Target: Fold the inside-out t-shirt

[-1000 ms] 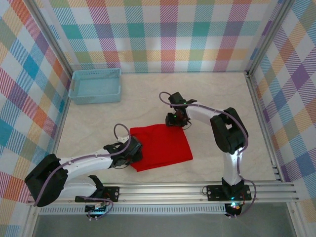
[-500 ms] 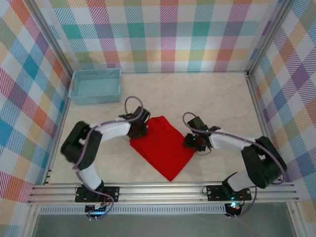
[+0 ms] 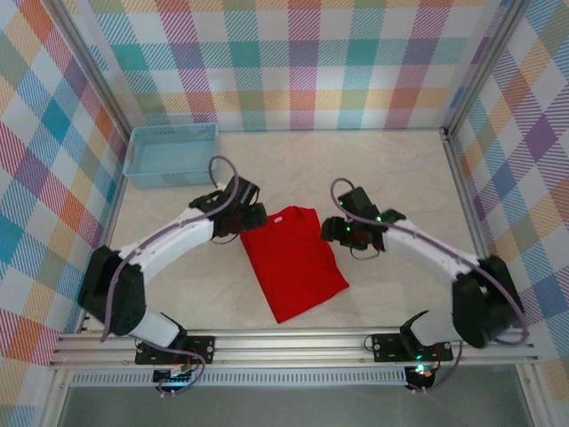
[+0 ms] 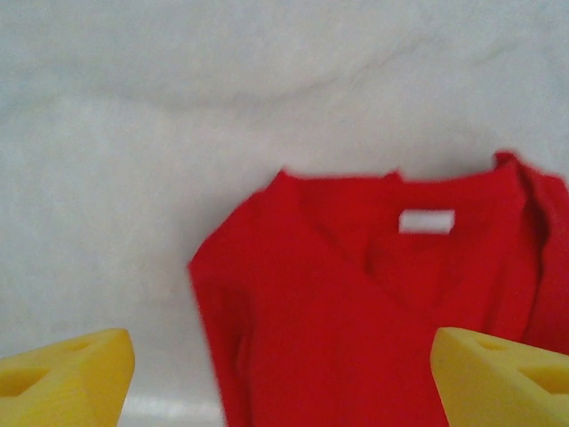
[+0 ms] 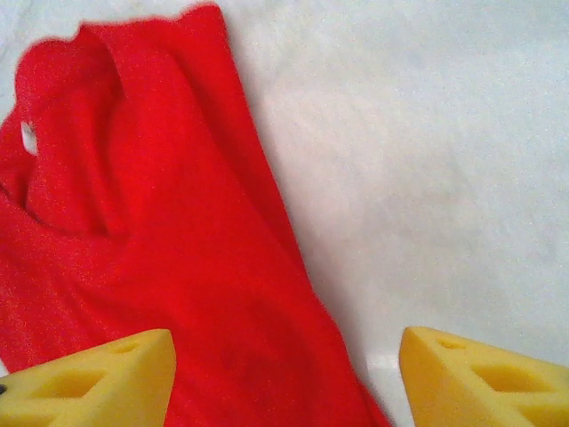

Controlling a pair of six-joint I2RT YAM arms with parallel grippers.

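Plaid walls (image 3: 302, 62) enclose a pale marbled counter (image 3: 391, 169), with a blue basket (image 3: 173, 156) at its far left corner. At the counter's middle lies the inside-out t-shirt (image 3: 293, 262), a narrow red panel. Its collar end points far and its other end points near and slightly right. The white tag (image 4: 426, 221) shows just below the neckline.

The left hand (image 3: 253, 218) sits just beside the collar end on its left, with its yellow fingers (image 4: 62, 378) spread wide and nothing between them. The right hand (image 3: 334, 229) sits just beside the same end on its right, fingers (image 5: 98, 378) likewise apart and empty.

Half a second earlier the panel lay cornerwise like a diamond, with a hand at each side corner. It has since been turned and both hands have opened, so the cloth rests free on the counter. The lengthwise fold appears done, and a crosswise fold, collar end to near end, probably remains.
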